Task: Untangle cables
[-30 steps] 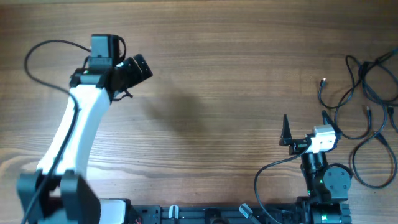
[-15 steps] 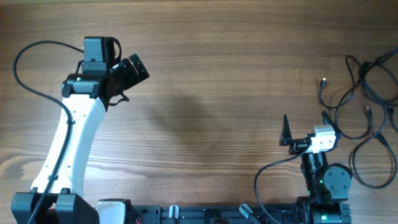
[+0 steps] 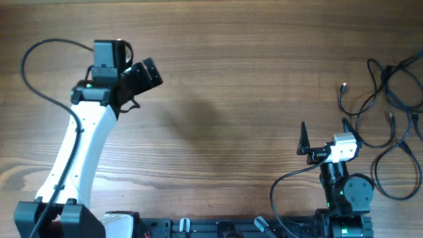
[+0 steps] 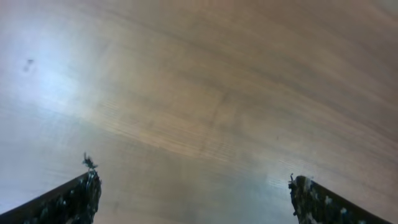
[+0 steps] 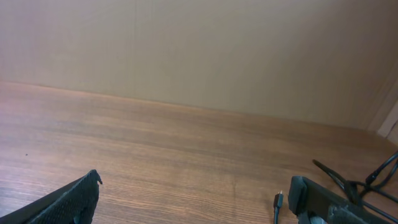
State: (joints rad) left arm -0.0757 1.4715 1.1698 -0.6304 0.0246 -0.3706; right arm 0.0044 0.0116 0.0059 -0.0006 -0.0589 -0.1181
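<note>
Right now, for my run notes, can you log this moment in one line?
cables: loose strands on table, right side, untouched | left gripper: open, empty, far left | right gripper: open, empty, near cables

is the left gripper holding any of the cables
No, the left gripper is open with nothing between its fingers, and the cables lie far off to the right.

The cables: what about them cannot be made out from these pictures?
Overhead: the cables run off the right edge; crossings too thin to tell which strand lies on top.
Right wrist: only a plug and some strands show; the frame corner cuts off the rest.
Left wrist: only blurred table.
</note>
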